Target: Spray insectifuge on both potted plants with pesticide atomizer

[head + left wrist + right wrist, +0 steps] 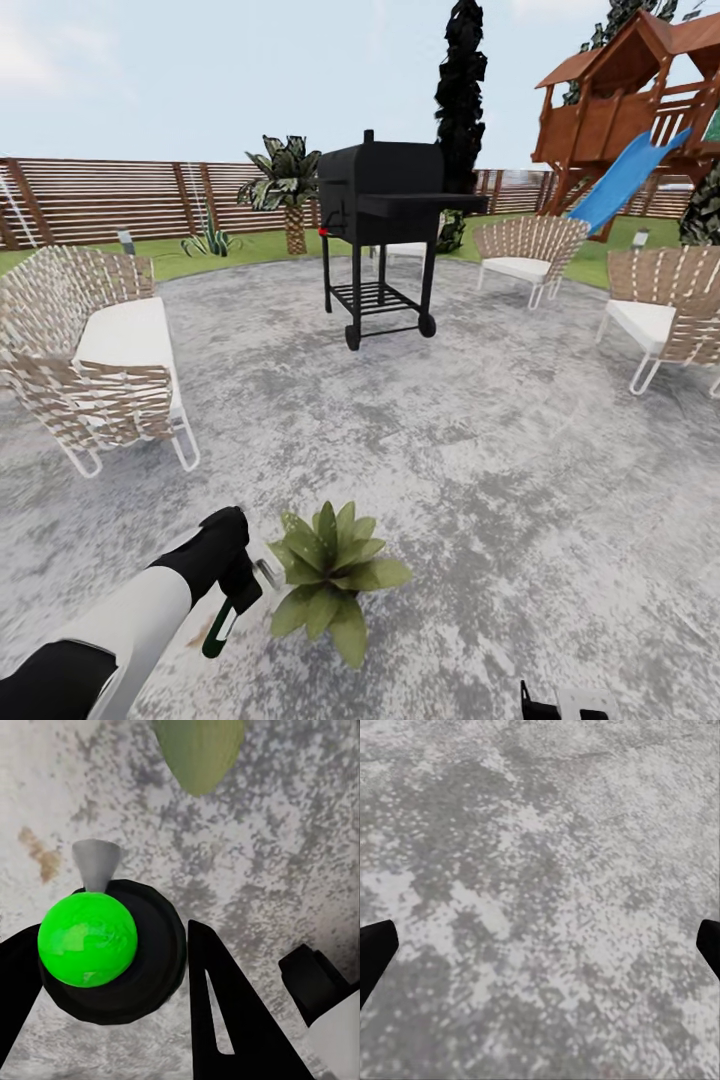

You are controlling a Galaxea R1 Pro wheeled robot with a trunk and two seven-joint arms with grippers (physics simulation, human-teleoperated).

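The left claw is pinched on the spray bottle, holding it near the nozzle end with the dark green body hanging down and a white strip showing along its side; no writing on that strip can be read. In the left wrist view the bottle shows end on as a bright green round shape inside a dark ring, with the pale grey nozzle pointing away from the claw and black fingers on either side. The left arm reaches forward and down, white forearm and black wrist bent toward the ground.

Just beside the claw, on the side away from the arm, sits a potted plant, a low rosette of broad green leaves on the grey stone patio; one leaf tip shows beyond the nozzle.

The right claw is spread wide, its two black fingertips at the picture's edges over bare stone.

Farther off stand a black grill, woven chairs, a wooden fence and a play tower with a blue slide.
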